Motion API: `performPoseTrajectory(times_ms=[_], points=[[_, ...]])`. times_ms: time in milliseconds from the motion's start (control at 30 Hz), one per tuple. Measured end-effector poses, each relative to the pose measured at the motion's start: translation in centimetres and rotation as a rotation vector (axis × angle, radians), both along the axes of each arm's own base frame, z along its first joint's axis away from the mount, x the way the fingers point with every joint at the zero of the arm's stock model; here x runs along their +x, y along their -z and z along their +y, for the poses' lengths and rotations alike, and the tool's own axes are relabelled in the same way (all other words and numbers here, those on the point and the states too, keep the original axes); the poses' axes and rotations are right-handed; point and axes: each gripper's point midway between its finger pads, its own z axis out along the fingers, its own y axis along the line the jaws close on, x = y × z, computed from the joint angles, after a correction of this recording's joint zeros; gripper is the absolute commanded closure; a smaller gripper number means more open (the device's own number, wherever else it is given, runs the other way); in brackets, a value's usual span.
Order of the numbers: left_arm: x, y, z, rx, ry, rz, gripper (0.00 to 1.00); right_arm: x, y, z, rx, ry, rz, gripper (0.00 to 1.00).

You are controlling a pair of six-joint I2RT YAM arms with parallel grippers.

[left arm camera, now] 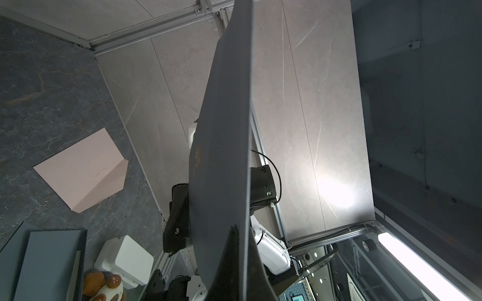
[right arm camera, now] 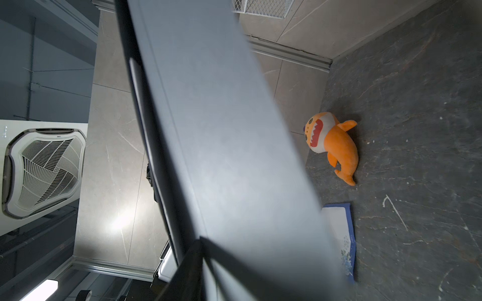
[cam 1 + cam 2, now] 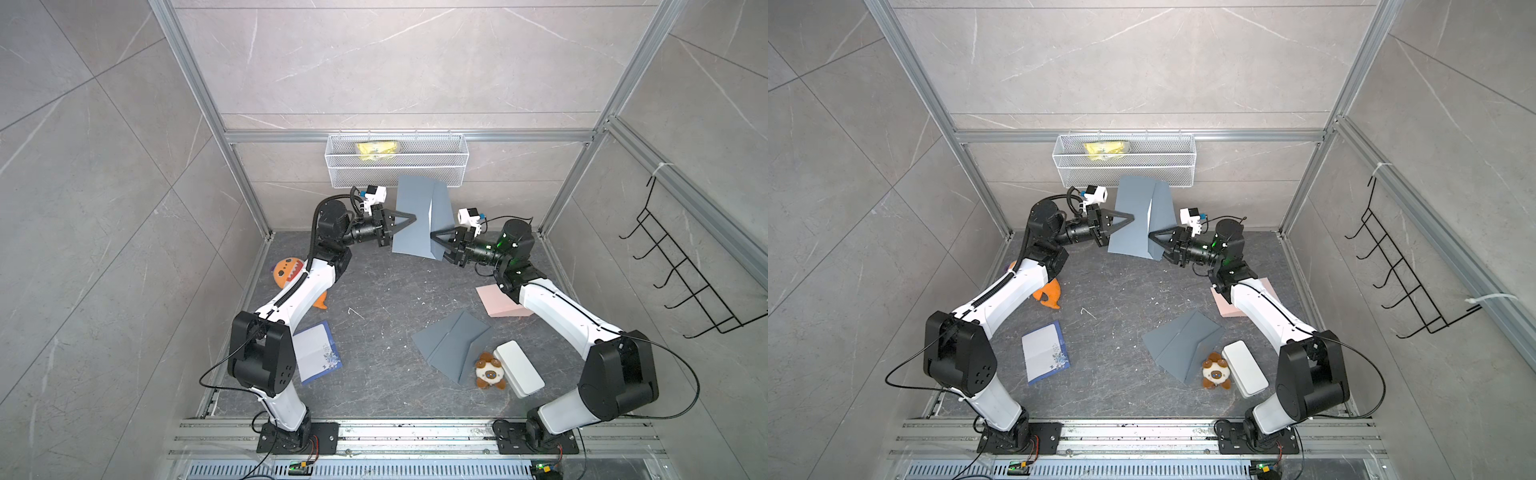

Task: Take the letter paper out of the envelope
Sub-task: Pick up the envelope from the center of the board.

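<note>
grey envelope [image 3: 411, 243] is held up at 12 o'clock btwn both arms. left gripper [image 3: 414, 217] is pinched shut on its face. right gripper [image 3: 431, 235] sits at the flap fold, can't tell if it's clamped. only a thin white strip of letter paper shows from it, so pull-out prob left to do. floral sheet [image 3: 318, 353] lies at 8 o'clock.

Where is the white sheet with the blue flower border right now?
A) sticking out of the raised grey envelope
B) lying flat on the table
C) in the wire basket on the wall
B: the flowered sheet lies flat on the table, well apart from the grey envelope held up in the air.
</note>
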Motion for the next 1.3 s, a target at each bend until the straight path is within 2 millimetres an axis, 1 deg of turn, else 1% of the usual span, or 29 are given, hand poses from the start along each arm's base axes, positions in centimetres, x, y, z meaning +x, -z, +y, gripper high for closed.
performPoseTrajectory(times_ms=[167, 333, 533, 600, 733, 767, 800, 867, 900, 933, 1067, 1133, 1167, 1233, 1300], points=[[0.3, 0.1, 0.0, 0.0, -0.015, 0.007, 1.0, -0.4, -0.2, 0.7, 0.035, 0.01, -0.001, 0.66], [0.5, 0.2, 0.0, 0.003, -0.027, 0.008, 1.0, -0.6, -0.9, 0.6, 0.073, 0.027, -0.008, 0.69], [0.6, 0.3, 0.1, 0.005, -0.035, 0.006, 1.0, -0.6, -1.6, 0.9, 0.099, 0.041, -0.01, 0.76], [0.7, 0.3, 0.1, 0.005, -0.038, 0.007, 1.0, -0.6, -1.7, 0.9, 0.103, 0.046, -0.011, 0.82], [0.9, 0.7, 0.1, 0.018, -0.046, 0.017, 1.0, -0.5, -1.9, 0.8, 0.106, 0.058, -0.015, 0.96], [0.9, 1.0, 0.1, 0.024, -0.049, 0.024, 0.98, -0.5, -2.0, 0.8, 0.106, 0.062, -0.019, 1.0], [1.0, 1.1, 0.1, 0.029, -0.05, 0.024, 0.9, -0.6, -2.0, 0.7, 0.103, 0.065, -0.019, 1.0], [1.0, 1.7, 0.0, 0.047, -0.051, 0.029, 0.68, -0.8, -1.8, 0.6, 0.08, 0.071, -0.02, 1.0], [0.9, 1.9, -0.1, 0.055, -0.051, 0.028, 0.58, -0.9, -1.6, 0.7, 0.064, 0.072, -0.019, 1.0], [0.9, 2.2, -0.2, 0.067, -0.051, 0.032, 0.51, -1.0, -1.5, 0.7, 0.044, 0.075, -0.018, 1.0], [0.7, 3.6, 0.0, 0.125, -0.066, 0.048, 0.32, -1.2, -0.8, 0.4, -0.07, 0.109, -0.029, 1.0], [0.6, 4.2, 0.2, 0.163, -0.091, 0.054, 0.27, -1.1, -0.5, -0.1, -0.152, 0.141, -0.046, 1.0], [0.6, 4.5, 0.5, 0.185, -0.108, 0.057, 0.26, -1.0, -0.3, -0.5, -0.199, 0.165, -0.057, 1.0], [0.5, 5.1, 1.1, 0.234, -0.152, 0.059, 0.26, -1.0, -0.1, -1.4, -0.292, 0.21, -0.088, 1.0], [0.3, 5.6, 1.8, 0.287, -0.197, 0.064, 0.29, -1.0, 0.2, -2.5, -0.393, 0.261, -0.128, 1.0]])
